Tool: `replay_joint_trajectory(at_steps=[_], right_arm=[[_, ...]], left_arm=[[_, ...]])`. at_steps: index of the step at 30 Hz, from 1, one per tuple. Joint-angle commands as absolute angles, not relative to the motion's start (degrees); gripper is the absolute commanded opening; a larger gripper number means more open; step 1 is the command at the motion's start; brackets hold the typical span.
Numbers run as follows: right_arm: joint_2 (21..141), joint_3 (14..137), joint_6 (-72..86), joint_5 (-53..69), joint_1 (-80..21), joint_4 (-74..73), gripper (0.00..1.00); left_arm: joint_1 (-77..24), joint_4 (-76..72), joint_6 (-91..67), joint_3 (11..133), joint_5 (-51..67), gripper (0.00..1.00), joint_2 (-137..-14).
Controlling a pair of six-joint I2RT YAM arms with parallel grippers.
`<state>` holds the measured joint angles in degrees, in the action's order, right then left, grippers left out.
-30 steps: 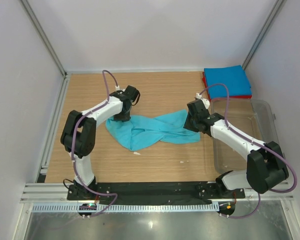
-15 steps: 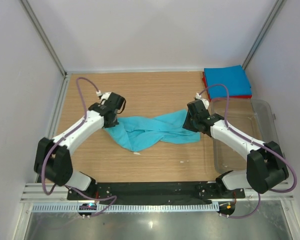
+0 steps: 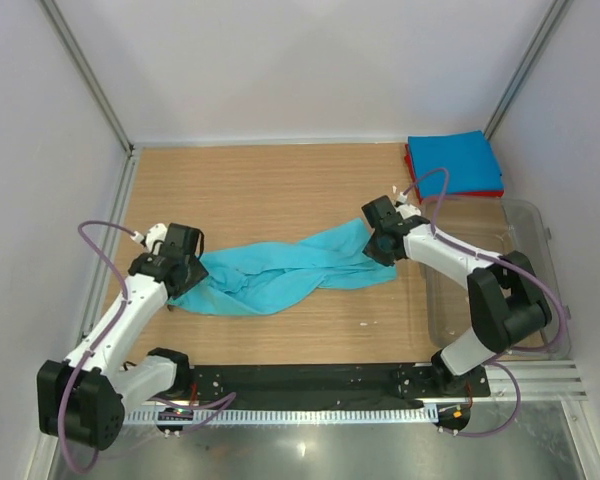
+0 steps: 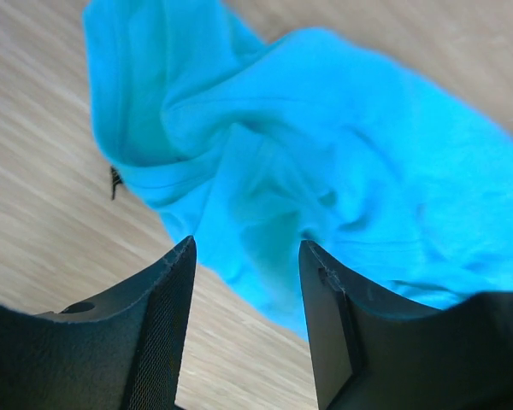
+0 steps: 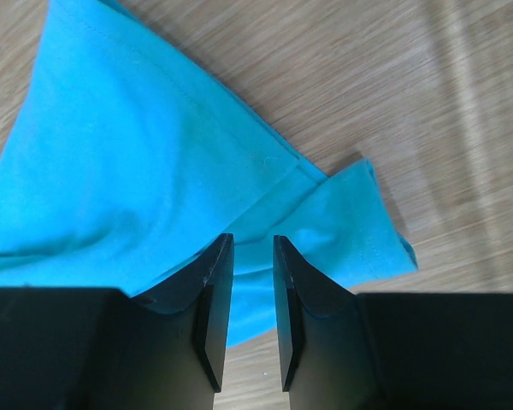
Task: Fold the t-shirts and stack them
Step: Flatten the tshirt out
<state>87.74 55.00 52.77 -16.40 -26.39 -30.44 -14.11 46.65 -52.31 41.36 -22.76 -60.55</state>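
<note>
A turquoise t-shirt [image 3: 280, 275] lies stretched in a long, rumpled band across the wooden table. My left gripper [image 3: 188, 272] is at the shirt's left end. In the left wrist view this gripper [image 4: 247, 243] is open, the bunched cloth [image 4: 325, 154] just beyond its tips and nothing between them. My right gripper [image 3: 376, 243] rests over the shirt's right end. Its jaws [image 5: 252, 238] stand a narrow gap apart above the hemmed edge [image 5: 342, 222], with no cloth between them. A folded blue t-shirt [image 3: 454, 160] lies on a folded red one [image 3: 410, 166] at the back right.
A clear plastic tub [image 3: 525, 262] stands at the right edge, beside the right arm. Grey walls and metal rails close in the table on the left, back and right. Bare wood [image 3: 280, 180] shows behind the shirt.
My left gripper has dragged the shirt's left end toward the near left, stretching the cloth out, then opened its jaws. The right gripper stayed on the right end while its elbow swung inward.
</note>
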Motion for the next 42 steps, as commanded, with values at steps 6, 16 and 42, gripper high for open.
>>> replay_joint_trajectory(at_steps=[6,16,42], right_arm=[[93.9,59.1,59.9,-20.8,-25.8,-29.9,0.31],[97.8,58.4,60.6,-24.5,-24.8,-29.5,0.31],[98.1,56.2,61.2,-28.3,-24.1,-23.9,0.24]], left_arm=[[-14.9,35.9,-46.4,46.4,-11.4,0.53,-61.1],[-14.9,35.4,-44.0,47.5,-11.9,0.53,-74.3],[-14.9,38.8,-51.5,38.9,-18.4,0.47,-72.0]])
